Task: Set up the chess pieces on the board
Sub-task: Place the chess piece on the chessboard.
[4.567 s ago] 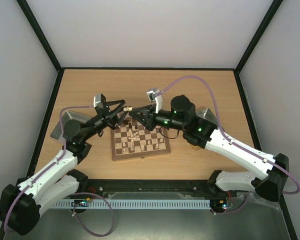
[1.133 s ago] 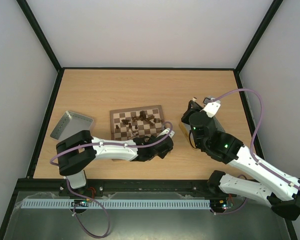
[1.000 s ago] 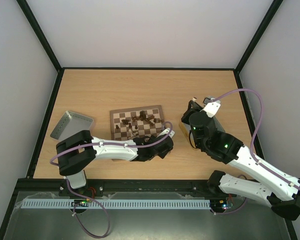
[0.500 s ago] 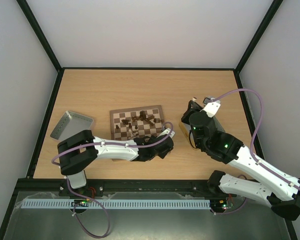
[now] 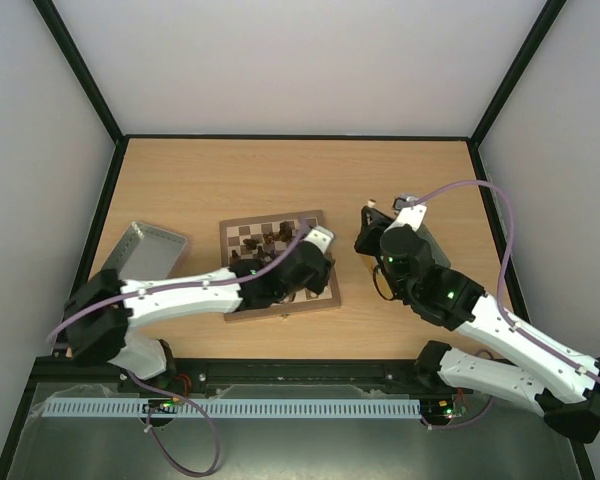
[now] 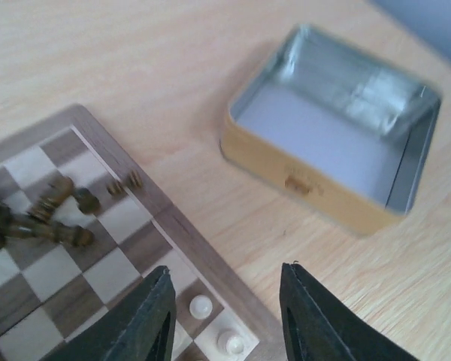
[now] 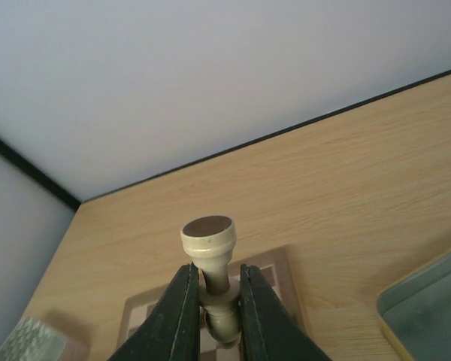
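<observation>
Pale piece held beside the board
Right tool [image 7: 214, 301] pinches a pale piece [image 7: 207, 235] base-up, right of the board [image 5: 242, 235]; left tool [image 6: 225, 278] gapes empty over its right edge. Turn it upright before lowering.

The board [image 6: 109, 274] is checkered brown and cream; the chess piece [image 7: 208, 239] is cream.

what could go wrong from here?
1. The left end effector hangs open over two cream pieces at the board corner; pulling away low may topple them.
2. Dark pieces lie jumbled on the board; the left arm crossing it could scatter them.
3. The right end effector pinches its cream piece by the slim neck, base outward; it may pivot or slip.
</observation>
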{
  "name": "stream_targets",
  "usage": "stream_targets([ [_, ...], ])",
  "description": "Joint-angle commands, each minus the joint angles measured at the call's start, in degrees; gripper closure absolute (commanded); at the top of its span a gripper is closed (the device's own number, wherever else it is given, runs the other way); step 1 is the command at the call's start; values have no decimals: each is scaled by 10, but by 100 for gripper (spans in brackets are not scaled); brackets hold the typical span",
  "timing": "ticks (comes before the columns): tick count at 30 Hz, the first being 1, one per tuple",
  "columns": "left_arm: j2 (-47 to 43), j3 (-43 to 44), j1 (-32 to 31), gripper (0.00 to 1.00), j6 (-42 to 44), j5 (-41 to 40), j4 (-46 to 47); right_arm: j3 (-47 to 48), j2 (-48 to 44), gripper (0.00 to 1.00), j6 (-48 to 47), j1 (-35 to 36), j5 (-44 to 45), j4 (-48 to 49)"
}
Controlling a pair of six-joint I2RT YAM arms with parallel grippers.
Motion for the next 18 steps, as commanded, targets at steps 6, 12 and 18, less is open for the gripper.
stream_targets([
  [6, -187, -27, 125, 45, -102, 133, 1, -24, 14, 91, -150, -1, -259, 125],
  [12, -266, -40, 240, 24, -162, 354, 30, -21, 39, 91, -222, -1, -403, 171],
  [18, -305, -60, 306, 18, -226, 513, 94, 3, 71, 91, -257, -1, -468, 170],
])
